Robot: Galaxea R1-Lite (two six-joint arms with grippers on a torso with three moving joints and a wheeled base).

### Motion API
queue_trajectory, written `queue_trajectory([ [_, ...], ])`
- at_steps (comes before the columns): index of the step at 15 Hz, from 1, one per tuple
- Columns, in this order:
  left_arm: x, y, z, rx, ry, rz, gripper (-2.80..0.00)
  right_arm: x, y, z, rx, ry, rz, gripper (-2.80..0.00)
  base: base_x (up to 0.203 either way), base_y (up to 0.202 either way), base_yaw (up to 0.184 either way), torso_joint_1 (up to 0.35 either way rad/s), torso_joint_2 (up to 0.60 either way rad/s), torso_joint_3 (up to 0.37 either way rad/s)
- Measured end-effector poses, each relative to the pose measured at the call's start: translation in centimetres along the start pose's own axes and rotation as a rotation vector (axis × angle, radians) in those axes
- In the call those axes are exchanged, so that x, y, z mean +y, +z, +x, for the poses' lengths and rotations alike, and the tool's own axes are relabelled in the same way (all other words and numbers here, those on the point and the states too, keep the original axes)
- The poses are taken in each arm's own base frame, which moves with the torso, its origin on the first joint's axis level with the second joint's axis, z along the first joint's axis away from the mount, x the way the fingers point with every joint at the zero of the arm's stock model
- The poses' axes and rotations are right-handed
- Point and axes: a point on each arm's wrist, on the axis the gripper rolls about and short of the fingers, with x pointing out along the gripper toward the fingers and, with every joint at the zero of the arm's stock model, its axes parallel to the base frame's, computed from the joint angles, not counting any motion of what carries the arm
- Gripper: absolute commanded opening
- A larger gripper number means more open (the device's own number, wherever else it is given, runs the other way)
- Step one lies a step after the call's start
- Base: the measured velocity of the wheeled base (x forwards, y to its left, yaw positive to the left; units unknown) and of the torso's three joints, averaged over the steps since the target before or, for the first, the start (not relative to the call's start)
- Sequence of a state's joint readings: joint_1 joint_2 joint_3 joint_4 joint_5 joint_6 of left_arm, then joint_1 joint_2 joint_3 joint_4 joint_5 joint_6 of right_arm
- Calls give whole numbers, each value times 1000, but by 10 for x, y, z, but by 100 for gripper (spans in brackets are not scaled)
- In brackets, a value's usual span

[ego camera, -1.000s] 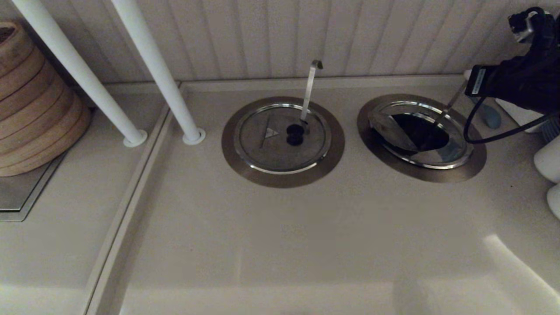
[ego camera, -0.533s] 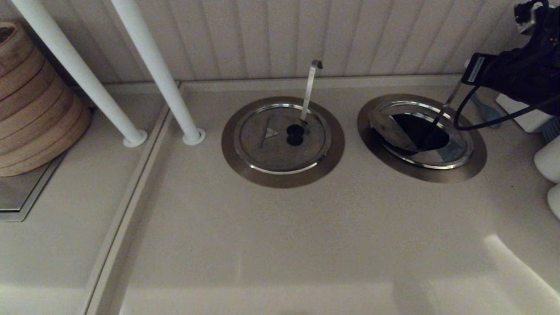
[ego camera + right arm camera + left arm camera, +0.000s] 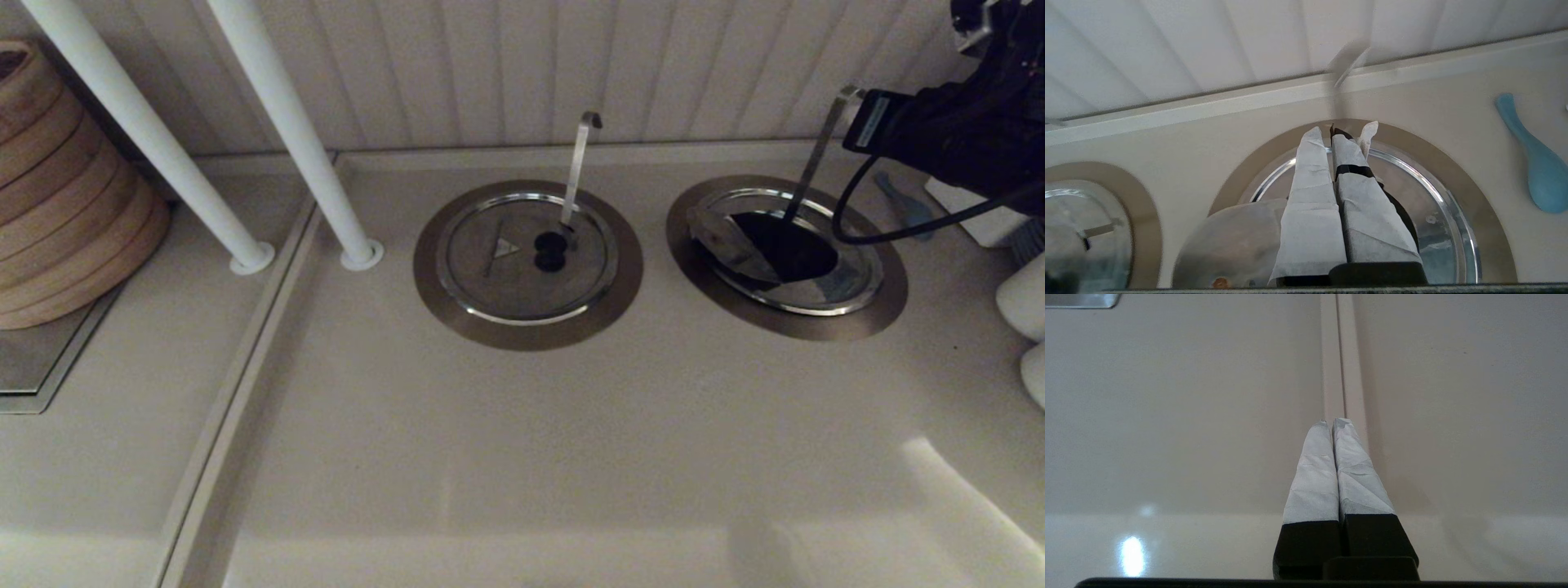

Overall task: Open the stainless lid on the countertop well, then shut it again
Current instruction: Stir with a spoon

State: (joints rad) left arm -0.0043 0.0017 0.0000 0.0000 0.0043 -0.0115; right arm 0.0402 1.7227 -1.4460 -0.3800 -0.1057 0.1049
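Stainless lid folded open on countertop well at 3 o'clock; closing left. Right pincer fingers together, holding a ladle handle; left pincer closed, empty.

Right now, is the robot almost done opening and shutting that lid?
About halfway. Opening looks done: the stainless lid is folded up on one side, so the dark hole of the countertop well shows. The right gripper is shut on a ladle handle standing in the hole. Folding the lid flat again is left. The left gripper sits shut over bare counter.
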Motion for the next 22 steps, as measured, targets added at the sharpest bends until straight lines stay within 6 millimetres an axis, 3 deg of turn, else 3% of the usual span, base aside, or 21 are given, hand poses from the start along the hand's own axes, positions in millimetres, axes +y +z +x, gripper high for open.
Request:
queue_trajectory([
  [5,0,0,0,0,0,0,-280,0,6,-7,-8,3,-3,-280,0,0,0,0,0,0],
  [12,0,0,0,0,0,0,-280,-2,-1,-8,60,-12,-68,-280,0,0,0,0,0,0],
  [20,0,0,0,0,-1,-1,-280,-21,-25,34,104,-116,-42,-280,0,0,0,0,0,0],
  [21,0,0,0,0,-1,0,-280,-24,-31,40,112,-135,-50,0,0,0,0,0,0,0],
  [22,0,0,0,0,0,0,-280,-26,-34,46,101,-147,-53,0,0,0,0,0,0,0],
])
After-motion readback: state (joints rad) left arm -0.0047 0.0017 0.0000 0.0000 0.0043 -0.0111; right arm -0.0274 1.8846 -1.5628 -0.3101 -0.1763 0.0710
